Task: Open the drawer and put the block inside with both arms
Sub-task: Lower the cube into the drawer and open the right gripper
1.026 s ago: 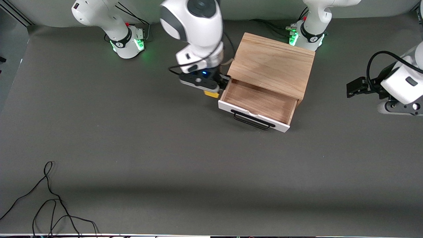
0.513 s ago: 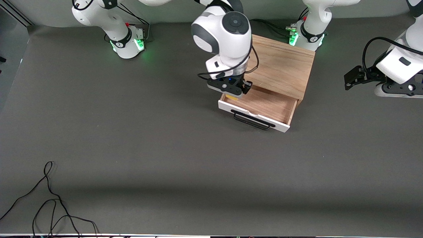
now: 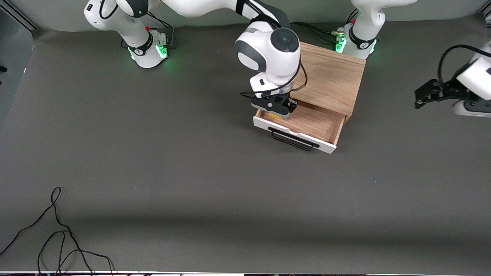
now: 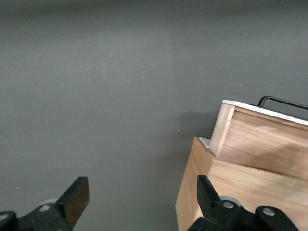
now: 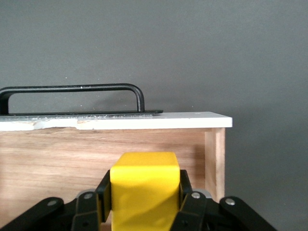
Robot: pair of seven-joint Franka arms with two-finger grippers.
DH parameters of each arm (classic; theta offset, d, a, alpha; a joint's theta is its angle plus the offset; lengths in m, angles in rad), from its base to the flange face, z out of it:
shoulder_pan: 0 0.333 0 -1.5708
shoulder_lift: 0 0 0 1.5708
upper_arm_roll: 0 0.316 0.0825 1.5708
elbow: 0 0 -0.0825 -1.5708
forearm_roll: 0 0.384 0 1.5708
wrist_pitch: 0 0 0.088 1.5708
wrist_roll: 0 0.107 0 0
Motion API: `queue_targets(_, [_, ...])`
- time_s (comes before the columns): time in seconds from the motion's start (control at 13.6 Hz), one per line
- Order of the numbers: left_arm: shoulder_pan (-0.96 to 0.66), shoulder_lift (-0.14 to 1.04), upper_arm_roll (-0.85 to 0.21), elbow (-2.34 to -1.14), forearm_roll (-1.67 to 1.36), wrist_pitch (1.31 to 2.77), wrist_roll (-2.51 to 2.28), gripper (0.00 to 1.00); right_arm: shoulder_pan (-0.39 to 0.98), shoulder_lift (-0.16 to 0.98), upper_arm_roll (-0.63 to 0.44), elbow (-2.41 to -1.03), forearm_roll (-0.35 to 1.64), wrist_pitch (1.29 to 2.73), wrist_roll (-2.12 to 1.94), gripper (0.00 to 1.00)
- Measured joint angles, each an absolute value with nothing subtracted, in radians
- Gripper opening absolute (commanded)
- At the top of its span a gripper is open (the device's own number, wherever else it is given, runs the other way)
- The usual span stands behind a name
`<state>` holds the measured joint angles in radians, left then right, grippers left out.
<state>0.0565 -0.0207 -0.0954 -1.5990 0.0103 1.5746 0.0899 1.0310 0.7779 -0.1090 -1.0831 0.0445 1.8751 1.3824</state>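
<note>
No writing can be read anywhere. The oak cabinet [image 3: 321,74] sits on the table [image 3: 153,172] with its drawer [image 3: 307,124] pulled open. The right arm bends down over the drawer's right-arm end, the right gripper [image 3: 275,112] clamped on the yellow block [image 5: 143,185] above the wood floor. The left gripper [image 3: 424,96] hangs spread apart off the cabinet's other end.

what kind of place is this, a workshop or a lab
Most likely a robotics lab bench: two white arms bolted to a grey-covered table, a lone wooden drawer cabinet as a prop, and loose black cable trailing across the surface.
</note>
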Motion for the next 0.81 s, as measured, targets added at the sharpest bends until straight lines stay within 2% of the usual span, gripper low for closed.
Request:
queue_targets(0.51, [0.069, -0.014, -0.115, -1.595, 0.022, 1.572, 0.126, 1.0, 1.031, 0.829, -0.109, -1.083, 0.044, 1.903, 1.383, 0.33])
queue_targets(0.59, [0.069, -0.014, -0.115, -1.594, 0.023, 1.568, 0.126, 1.0, 1.031, 0.835, -0.109, -1.083, 0.044, 1.904, 1.383, 0.46])
queue_targets(0.66, [0.069, -0.013, -0.115, -1.594, 0.024, 1.56, 0.126, 1.0, 1.031, 0.839, -0.109, -1.083, 0.044, 1.907, 1.383, 0.86])
queue_targets(0.73, [0.069, -0.013, -0.115, -1.594, 0.025, 1.557, 0.126, 1.0, 1.031, 0.84, -0.109, -1.083, 0.044, 1.909, 1.383, 1.0])
queue_targets(0.81, [0.069, -0.011, -0.115, -1.594, 0.025, 1.556, 0.126, 1.0, 1.031, 0.84, -0.109, -1.083, 0.044, 1.909, 1.384, 1.0])
